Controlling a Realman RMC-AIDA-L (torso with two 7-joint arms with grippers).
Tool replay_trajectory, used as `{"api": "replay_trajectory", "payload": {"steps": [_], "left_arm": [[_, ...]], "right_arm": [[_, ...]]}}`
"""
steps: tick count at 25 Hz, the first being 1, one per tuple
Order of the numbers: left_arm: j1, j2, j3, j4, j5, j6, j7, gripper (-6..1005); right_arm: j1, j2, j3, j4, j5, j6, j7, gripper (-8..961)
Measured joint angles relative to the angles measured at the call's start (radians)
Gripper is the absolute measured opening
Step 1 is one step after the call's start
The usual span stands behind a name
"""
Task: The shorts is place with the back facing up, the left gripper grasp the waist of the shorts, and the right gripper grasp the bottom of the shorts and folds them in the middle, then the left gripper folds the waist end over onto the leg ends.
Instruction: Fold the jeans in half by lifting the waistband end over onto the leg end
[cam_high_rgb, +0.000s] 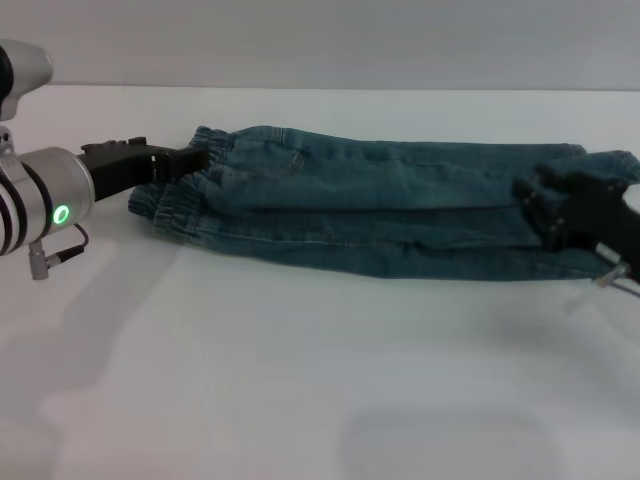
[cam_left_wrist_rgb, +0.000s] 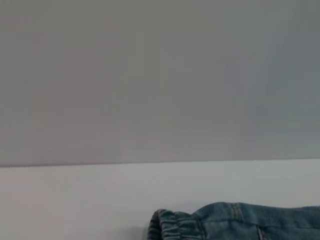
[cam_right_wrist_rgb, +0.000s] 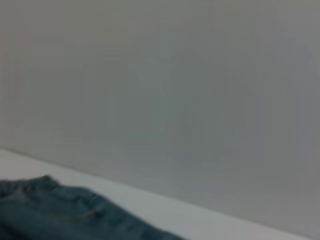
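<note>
Shorts (cam_high_rgb: 380, 215): already doubled lengthwise, stretched across mid-frame, long axis left-right.
Left gripper (cam_high_rgb: 170, 163): clamped on the waist (cam_high_rgb: 185, 195), frame left.
Right gripper (cam_high_rgb: 575, 215): at the leg ends (cam_high_rgb: 575, 160), frame right; fingers part open; whether they're moving can't be told.
Fold direction: waist gets carried rightward, judging by the layout.

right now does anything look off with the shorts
Nothing damaged. The shorts lie folded lengthwise on the white table, slightly askew, waist at the left gripper and leg ends under the right gripper.
</note>
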Motion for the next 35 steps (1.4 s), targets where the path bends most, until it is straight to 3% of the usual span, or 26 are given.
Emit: {"api": "replay_trajectory", "payload": {"steps": [6,11,35], "left_arm": [[-0.003,0.000,-0.020,0.025,0.004,-0.002,0.000,853],[-0.049,0.002,-0.053,0.119,0.002,-0.011,0.005,853],[-0.096,0.002,-0.085,0.211,0.008,-0.044,0.010,855]], "right_arm": [[-0.009,0.002,-0.046,-0.017,0.002,0.029,-0.018,183],[-0.030,0.000,-0.047,-0.017,0.003,0.080,-0.042,-2],[-0.059,-0.001,-0.052,-0.017,0.065,0.127,-0.122,6]]}}
